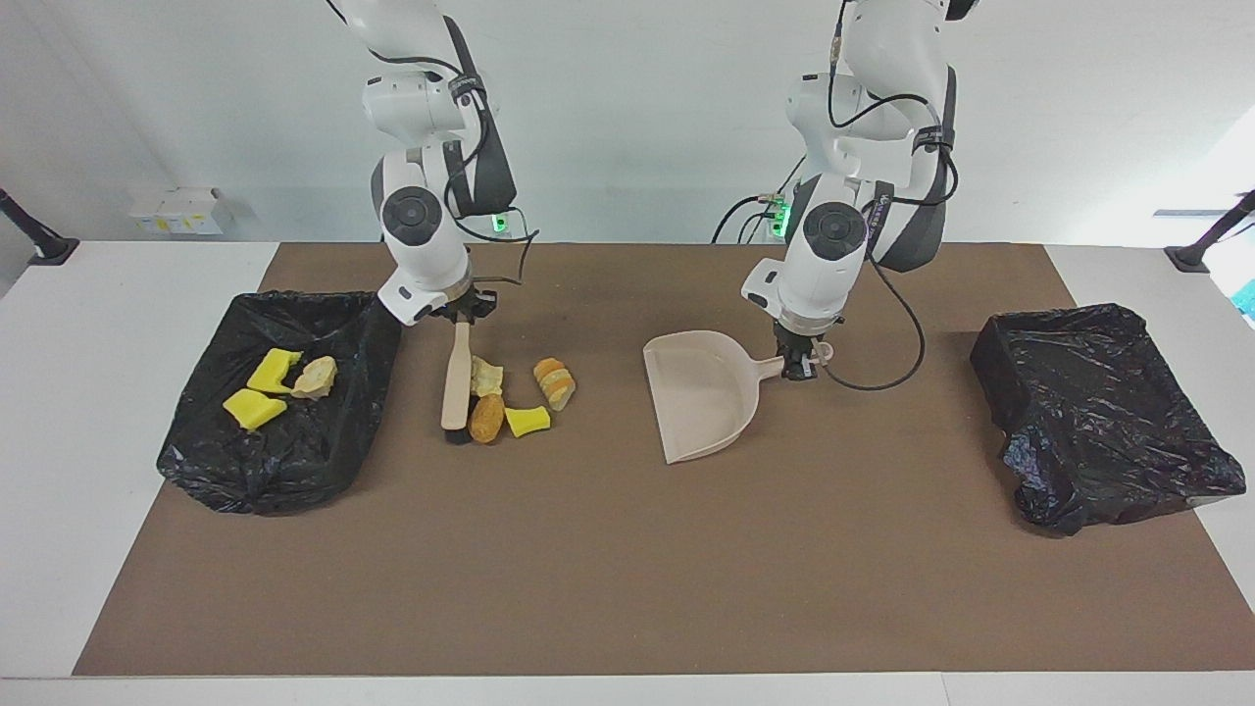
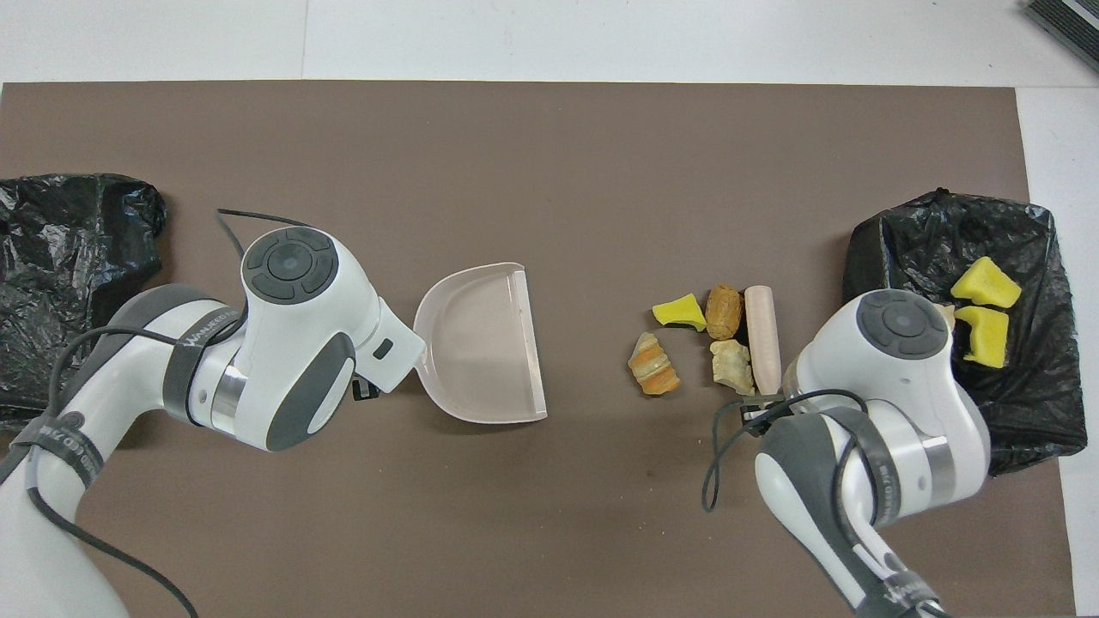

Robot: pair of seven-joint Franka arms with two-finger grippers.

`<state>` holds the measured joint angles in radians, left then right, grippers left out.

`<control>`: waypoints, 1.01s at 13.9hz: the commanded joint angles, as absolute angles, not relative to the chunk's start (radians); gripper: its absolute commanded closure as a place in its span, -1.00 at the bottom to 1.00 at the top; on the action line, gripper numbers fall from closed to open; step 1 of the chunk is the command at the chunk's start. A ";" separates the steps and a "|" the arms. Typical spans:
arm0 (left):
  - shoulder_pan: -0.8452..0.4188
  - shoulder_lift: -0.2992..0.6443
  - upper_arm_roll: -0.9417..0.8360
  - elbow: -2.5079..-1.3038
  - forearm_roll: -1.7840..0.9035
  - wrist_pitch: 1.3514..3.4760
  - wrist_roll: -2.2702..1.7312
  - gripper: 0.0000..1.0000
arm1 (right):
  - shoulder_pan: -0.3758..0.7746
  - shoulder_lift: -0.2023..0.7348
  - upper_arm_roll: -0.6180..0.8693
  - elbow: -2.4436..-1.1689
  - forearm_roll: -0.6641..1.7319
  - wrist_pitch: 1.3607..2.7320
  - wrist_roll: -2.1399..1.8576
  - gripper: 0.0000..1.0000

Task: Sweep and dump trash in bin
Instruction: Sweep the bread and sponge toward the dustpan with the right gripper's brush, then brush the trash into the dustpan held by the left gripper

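Sweeping underway: right fingers grip brush against scraps; left fingers hold dustpan; next, push scraps toward dustpan.

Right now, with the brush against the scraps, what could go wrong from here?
1. Four scraps are bunched beside the brush; the outer bread-like lump may roll off before reaching the dustpan.
2. Three scraps lie on the black bag at the right arm's end; sweeping could miss them.

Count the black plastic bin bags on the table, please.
2: one black plastic bin bag at the left arm's end, one at the right arm's end, holding yellow sponge scraps.
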<state>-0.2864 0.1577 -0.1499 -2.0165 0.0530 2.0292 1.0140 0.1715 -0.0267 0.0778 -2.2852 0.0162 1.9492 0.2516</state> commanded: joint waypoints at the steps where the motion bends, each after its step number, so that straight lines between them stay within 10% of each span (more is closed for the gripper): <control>1: -0.296 0.123 -0.138 -2.059 0.064 2.042 0.996 1.00 | 0.239 0.006 0.078 -2.231 0.101 1.953 0.299 1.00; 14: -0.288 0.124 -0.138 -2.059 0.064 2.048 1.000 1.00 | 0.596 0.242 0.092 -1.957 0.498 2.152 0.549 1.00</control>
